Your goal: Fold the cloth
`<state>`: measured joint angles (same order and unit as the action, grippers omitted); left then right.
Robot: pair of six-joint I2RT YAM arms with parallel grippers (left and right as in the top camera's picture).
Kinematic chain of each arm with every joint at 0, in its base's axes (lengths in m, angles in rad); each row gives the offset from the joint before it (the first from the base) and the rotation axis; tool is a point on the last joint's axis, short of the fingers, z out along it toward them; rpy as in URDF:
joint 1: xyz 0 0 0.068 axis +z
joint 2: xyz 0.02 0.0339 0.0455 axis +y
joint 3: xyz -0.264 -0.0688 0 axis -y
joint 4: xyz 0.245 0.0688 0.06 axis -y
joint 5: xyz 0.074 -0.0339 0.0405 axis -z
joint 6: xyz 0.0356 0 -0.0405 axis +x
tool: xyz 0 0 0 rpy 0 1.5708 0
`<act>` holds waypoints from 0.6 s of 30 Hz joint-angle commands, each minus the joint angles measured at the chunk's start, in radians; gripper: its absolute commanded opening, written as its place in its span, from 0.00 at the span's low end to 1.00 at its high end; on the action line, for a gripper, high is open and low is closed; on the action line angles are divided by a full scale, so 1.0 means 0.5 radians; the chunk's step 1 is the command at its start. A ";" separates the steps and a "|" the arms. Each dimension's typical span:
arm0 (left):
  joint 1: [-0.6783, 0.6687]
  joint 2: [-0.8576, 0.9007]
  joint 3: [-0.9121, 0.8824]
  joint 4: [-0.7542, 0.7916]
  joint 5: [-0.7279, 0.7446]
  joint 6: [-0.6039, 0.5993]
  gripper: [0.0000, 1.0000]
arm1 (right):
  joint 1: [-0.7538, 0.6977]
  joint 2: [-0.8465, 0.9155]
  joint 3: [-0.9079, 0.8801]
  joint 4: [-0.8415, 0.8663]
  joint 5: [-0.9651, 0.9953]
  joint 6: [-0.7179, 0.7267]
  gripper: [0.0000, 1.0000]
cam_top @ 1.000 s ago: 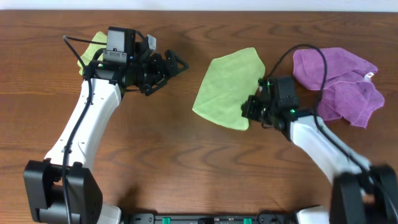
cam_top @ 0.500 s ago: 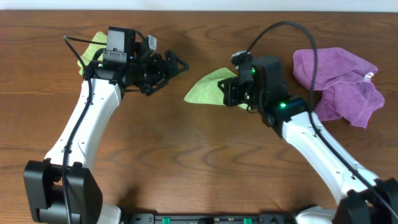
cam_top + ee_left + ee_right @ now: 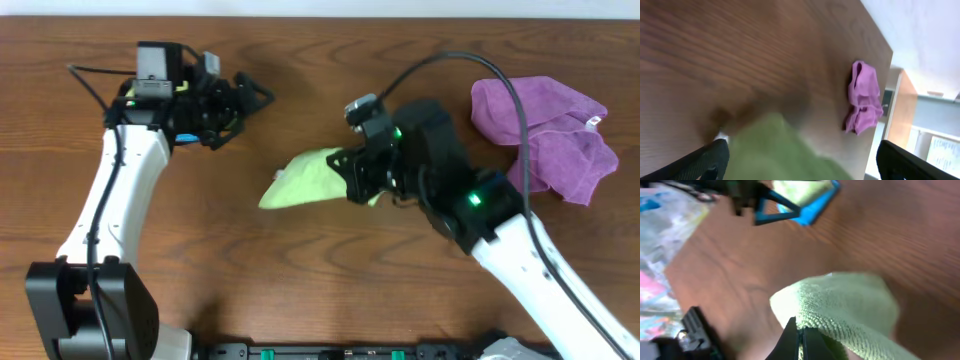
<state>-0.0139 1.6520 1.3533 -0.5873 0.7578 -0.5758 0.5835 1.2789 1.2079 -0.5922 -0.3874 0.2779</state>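
Near the middle of the tabletop (image 3: pixel 200 260) the right gripper (image 3: pixel 350 172) has its jaws closed tightly on one edge of the lime-green cloth (image 3: pixel 300 182). The cloth is not spread flat: it is gathered into a narrow, pointed shape that runs from the jaws toward the left, and its far tip lies low, close to the wood. In the right wrist view the fuzzy cloth (image 3: pixel 840 305) bulges above the pinched fingertips, with the edge caught between them. The left gripper (image 3: pixel 255 98) is at the upper left, well apart from the cloth, with its jaws spread wide and nothing between them. In the left wrist view its two dark fingers stand far apart at the lower corners, and a blurred green mass shows between them at the bottom edge; it is probably the same cloth, but the blur makes this uncertain. The purple cloth (image 3: pixel 545 135) lies crumpled at the far right, its white tag (image 3: pixel 593 123) on the right side, apart from the green cloth.
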 commanded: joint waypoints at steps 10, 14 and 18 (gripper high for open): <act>0.109 0.009 -0.001 -0.005 0.056 0.031 0.95 | -0.002 0.362 0.072 0.116 0.336 0.077 0.01; 0.109 0.009 -0.001 -0.005 0.048 0.043 0.95 | -0.074 0.710 0.073 0.369 0.572 0.054 0.01; 0.109 0.009 -0.001 -0.005 0.038 0.061 0.95 | -0.246 1.001 0.073 0.674 0.694 0.057 0.01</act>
<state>0.0376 1.6520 1.3529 -0.5877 0.7765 -0.5705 0.5140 1.7390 1.2373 -0.2890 -0.1200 0.3031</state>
